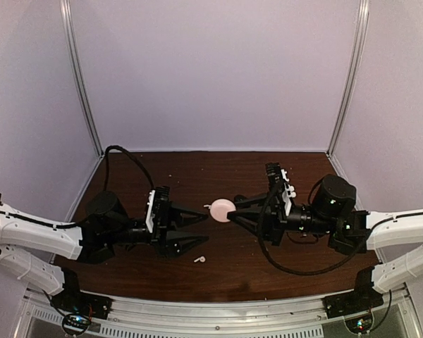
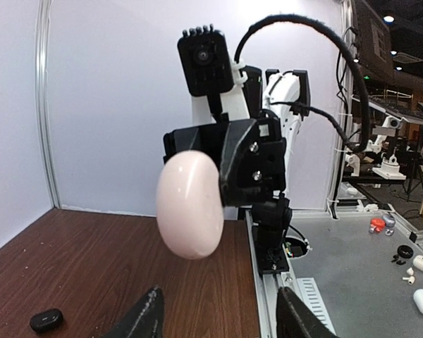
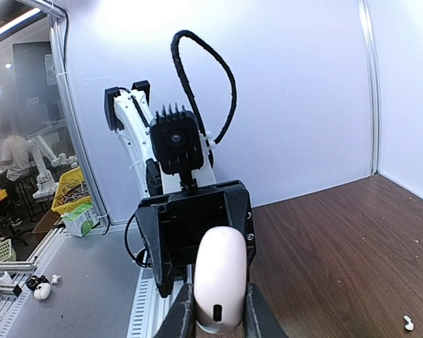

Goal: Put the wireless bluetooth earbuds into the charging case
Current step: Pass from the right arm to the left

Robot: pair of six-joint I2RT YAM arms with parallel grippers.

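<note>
R gripper (image 1: 231, 209) level, clamps case (image 1: 220, 209); L gripper (image 1: 206, 226) opposite, jaws spread.

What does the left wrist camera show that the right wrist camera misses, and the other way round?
Only the left wrist view: a small black case lying on the table. Only the right wrist view: a white earbud on the table, and a port in the end of the pale case. Both: that pale case gripped by the right claw.

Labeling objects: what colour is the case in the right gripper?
The case is pale pinkish white; left wrist view.
</note>
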